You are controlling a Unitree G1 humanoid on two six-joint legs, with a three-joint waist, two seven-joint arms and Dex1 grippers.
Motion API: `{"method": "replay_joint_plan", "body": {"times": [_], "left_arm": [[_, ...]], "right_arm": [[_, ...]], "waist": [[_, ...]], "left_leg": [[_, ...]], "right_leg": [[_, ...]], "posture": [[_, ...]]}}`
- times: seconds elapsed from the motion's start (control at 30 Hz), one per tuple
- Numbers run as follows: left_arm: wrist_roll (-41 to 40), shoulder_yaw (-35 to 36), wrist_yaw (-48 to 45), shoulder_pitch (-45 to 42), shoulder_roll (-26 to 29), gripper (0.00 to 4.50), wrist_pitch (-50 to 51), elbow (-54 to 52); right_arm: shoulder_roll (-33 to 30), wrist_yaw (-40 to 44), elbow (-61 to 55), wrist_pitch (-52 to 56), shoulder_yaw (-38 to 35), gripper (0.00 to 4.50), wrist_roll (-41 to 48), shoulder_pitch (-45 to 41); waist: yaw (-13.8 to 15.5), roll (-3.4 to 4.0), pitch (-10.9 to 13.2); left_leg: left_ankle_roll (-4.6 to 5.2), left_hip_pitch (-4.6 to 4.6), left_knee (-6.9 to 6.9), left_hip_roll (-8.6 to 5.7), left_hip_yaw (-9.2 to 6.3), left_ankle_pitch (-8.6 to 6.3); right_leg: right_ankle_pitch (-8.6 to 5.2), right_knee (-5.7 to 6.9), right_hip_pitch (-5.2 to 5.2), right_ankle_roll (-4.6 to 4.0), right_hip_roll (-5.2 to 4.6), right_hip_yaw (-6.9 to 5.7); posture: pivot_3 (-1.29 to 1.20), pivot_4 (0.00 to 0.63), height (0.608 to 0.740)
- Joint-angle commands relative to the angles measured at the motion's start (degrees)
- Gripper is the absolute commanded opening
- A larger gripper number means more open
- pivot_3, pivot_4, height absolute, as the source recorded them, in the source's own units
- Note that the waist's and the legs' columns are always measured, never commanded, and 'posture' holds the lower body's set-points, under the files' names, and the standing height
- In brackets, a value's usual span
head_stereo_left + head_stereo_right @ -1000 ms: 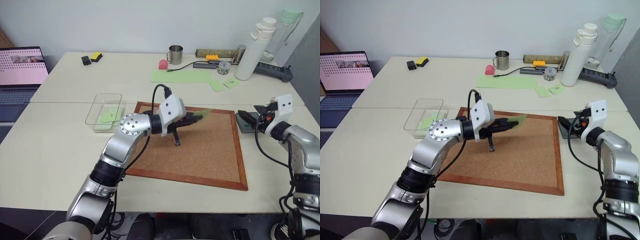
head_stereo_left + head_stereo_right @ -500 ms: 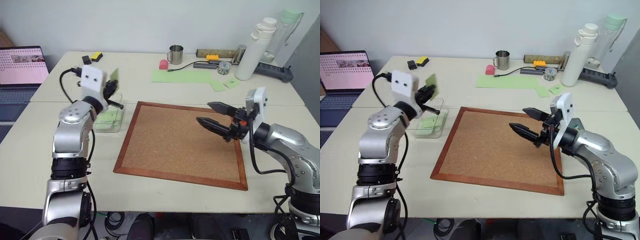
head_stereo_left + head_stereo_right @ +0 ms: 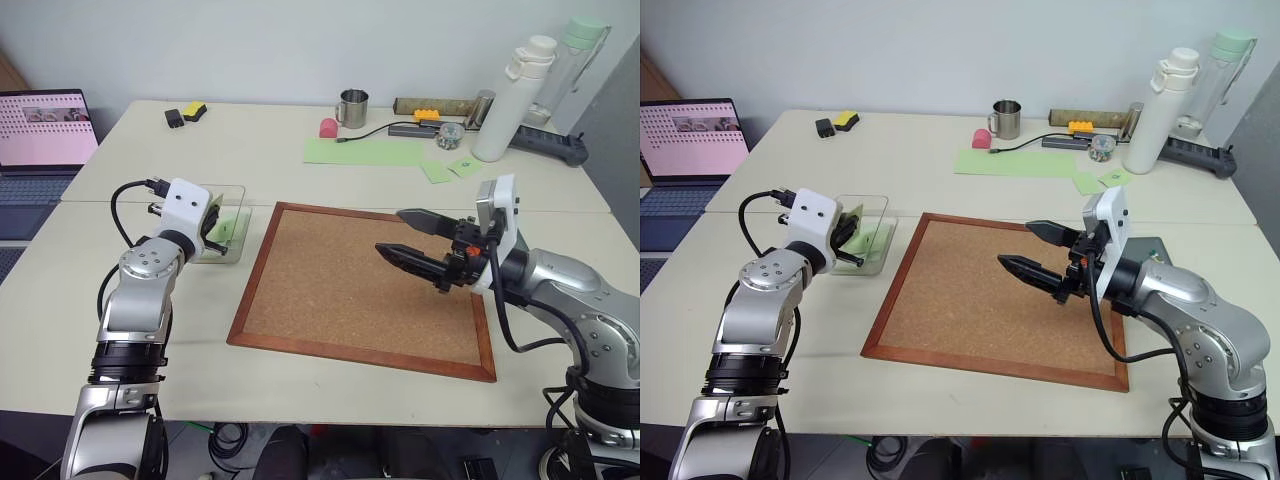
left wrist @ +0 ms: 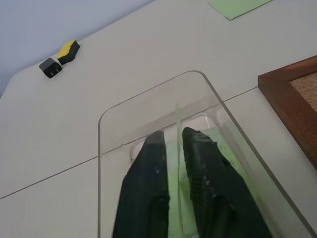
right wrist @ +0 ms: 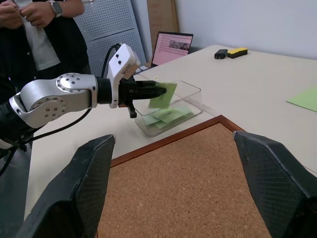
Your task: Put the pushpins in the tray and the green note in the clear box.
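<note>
Now left gripper (image 5: pixel 157 92) sits over the clear box (image 3: pixel 236 228), fingers nearly together with the green note (image 5: pixel 163 95) upright between them, above other green slips (image 5: pixel 171 115) lying in the box. Right gripper (image 3: pixel 405 235) hangs over the corkboard (image 3: pixel 340 290), fingers wide apart, nothing in them. Tray (image 3: pixel 1155 246) is mostly hidden behind right arm.

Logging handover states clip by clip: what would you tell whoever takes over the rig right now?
Left gripper: over the clear box, with the green note upright at its tip, not yet lying inside.
Right gripper: open, empty, above the corkboard.
Tray: by the corkboard's right edge, partly behind the right arm. The pushpins are too small to make out.
Left to do: drop the note, check the pins.
</note>
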Motion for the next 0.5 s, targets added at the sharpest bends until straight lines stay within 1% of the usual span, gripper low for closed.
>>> {"method": "replay_joint_plan", "body": {"times": [0.03, 0.07, 0.2, 0.27, 0.4, 0.5], "left_arm": [[0.1, 1.3, -0.4, -1.1, 1.3, 1.56, -1.1, -0.4], [-0.1, 1.3, -0.8, -1.1, 1.4, 1.85, -1.1, -0.7], [-1.4, 1.8, -2.7, -0.5, 2.2, 2.73, -0.4, -2.8], [-2.5, 2.0, -4.9, -0.6, 3.3, 3.07, -0.5, -4.2], [-7.4, 1.7, -13.2, -1.3, 6.1, 4.01, 1.7, -9.0], [-12.6, 1.4, -19.7, -1.3, 7.6, 4.47, 5.6, -12.0]], "right_arm": [[-1.0, 0.3, -1.5, -1.2, -0.9, 3.99, 0.8, 0.2], [-1.2, 0.1, -1.5, -1.2, -0.9, 3.99, 0.9, 0.1], [-1.7, -0.5, -1.6, -0.8, -1.2, 3.99, 1.3, -0.2], [-2.2, -0.9, -1.4, -0.6, -1.5, 3.99, 1.5, -0.6], [-3.8, -1.1, -0.3, -0.5, -3.2, 3.99, 1.4, -0.6], [-6.6, 0.8, 0.4, -1.5, -3.4, 3.99, 0.0, 1.2]], "waist": [[0.0, 0.0, 0.0], [0.0, 0.0, 0.0], [0.0, 0.0, 0.0], [0.0, -0.01, 0.0], [0.0, -0.01, 0.0], [0.1, -0.01, 0.0]], "left_leg": [[0.0, 0.0, 0.0, 0.0, 0.01, 0.0], [0.0, 0.0, 0.0, 0.0, 0.0, 0.0], [0.0, 0.0, 0.0, 0.0, 0.0, 0.0], [0.0, 0.0, 0.0, 0.0, 0.0, 0.0], [0.0, 0.0, 0.0, 0.0, 0.02, 0.0], [0.0, -0.02, 0.0, 0.0, 0.02, 0.0]], "right_leg": [[0.0, 0.0, 0.0, 0.0, 0.0, 0.01], [0.0, 0.0, 0.0, 0.0, 0.0, 0.0], [0.0, 0.01, -0.01, 0.0, 0.0, 0.0], [0.0, 0.01, 0.0, 0.0, 0.0, 0.0], [0.0, 0.02, -0.01, 0.0, 0.0, 0.01], [0.0, 0.0, -0.01, 0.0, 0.0, 0.0]], "posture": [[0.0, 0.15, 0.74], [0.0, 0.15, 0.74], [0.0, 0.15, 0.74], [0.0, 0.15, 0.74], [0.0, 0.15, 0.74], [0.0, 0.15, 0.74]]}}
